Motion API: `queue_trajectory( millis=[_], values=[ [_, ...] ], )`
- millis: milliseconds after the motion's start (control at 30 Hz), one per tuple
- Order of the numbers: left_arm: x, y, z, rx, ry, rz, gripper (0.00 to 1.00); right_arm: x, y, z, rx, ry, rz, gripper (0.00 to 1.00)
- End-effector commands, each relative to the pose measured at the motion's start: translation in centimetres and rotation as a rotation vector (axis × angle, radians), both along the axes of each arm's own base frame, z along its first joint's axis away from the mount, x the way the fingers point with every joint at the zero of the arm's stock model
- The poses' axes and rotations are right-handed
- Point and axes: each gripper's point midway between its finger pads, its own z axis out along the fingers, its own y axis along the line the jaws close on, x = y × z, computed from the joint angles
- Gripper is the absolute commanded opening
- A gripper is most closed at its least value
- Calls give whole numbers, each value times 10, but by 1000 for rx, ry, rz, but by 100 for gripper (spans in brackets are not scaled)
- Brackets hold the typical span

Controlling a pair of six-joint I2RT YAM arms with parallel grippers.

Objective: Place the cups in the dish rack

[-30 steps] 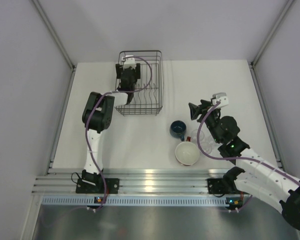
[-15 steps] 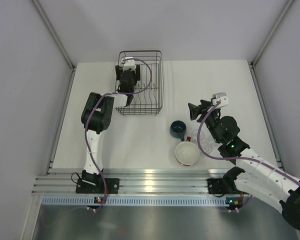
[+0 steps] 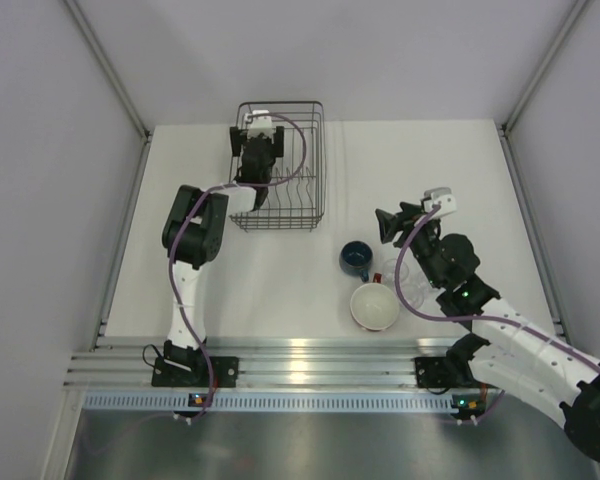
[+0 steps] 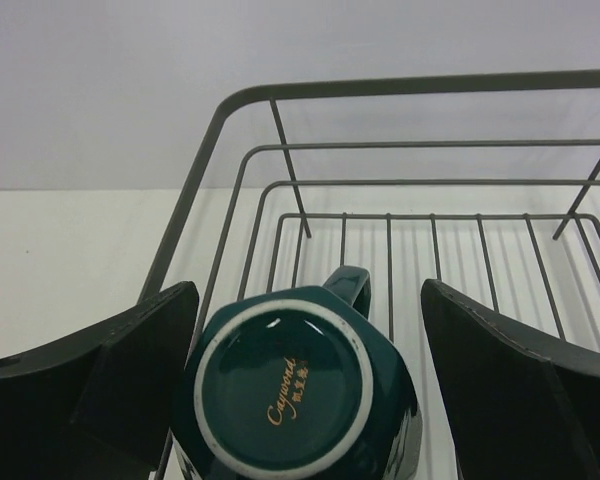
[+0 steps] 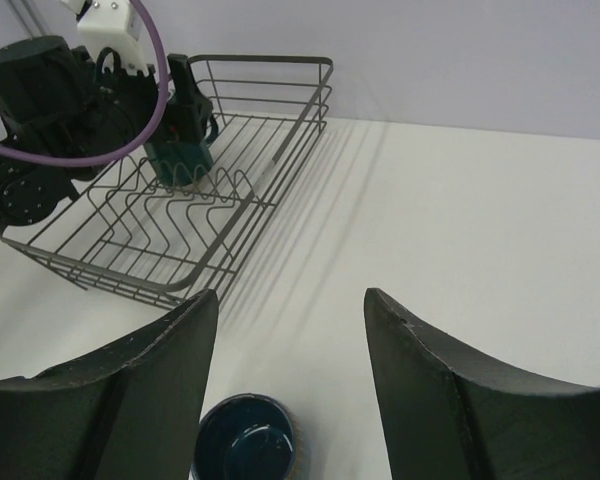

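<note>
A: Teal mug (image 4: 295, 390), where?
B: In the dish rack (image 4: 380, 88), upside down on the wires, base up, handle toward the rack's far wall. It sits between the fingers of the left gripper (image 4: 308, 290), jaws spread wide. Clear gap at one finger. The other looks right against the mug, touching or not I can't tell.
A: Overhead shows that?
B: No, from above the wrist covers the mug entirely. The right wrist view catches it side-on, beside the row of prongs (image 5: 195, 185).
A: Other cups?
B: Out on the table (image 3: 280, 290), right of the rack. Dark-blue cup (image 3: 357, 260) upright, big white-inside cup (image 3: 375, 307) just nearer the bases, clear glasses (image 3: 405, 280) beside both (faint, can't count them, the right arm overlaps one).
A: Right gripper (image 5: 288, 300)?
B: Wide apart, nothing between the fingers, hanging over bare table. The dark-blue cup is at the bottom edge of its view, cut off.
A: Anything unreadable?
B: Gold script on the mug's base, too small to read surely.
</note>
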Motion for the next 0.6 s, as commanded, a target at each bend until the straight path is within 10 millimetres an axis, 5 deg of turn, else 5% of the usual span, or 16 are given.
queue_trajectory(
  millis=[0, 567],
  values=[
    [4, 8, 83, -19, -167, 34, 99, -8, 5, 7, 19, -25, 36, 61],
    [-19, 14, 148, -3, -264, 85, 99, -12, 0, 7, 19, -24, 29, 62]
  ],
)
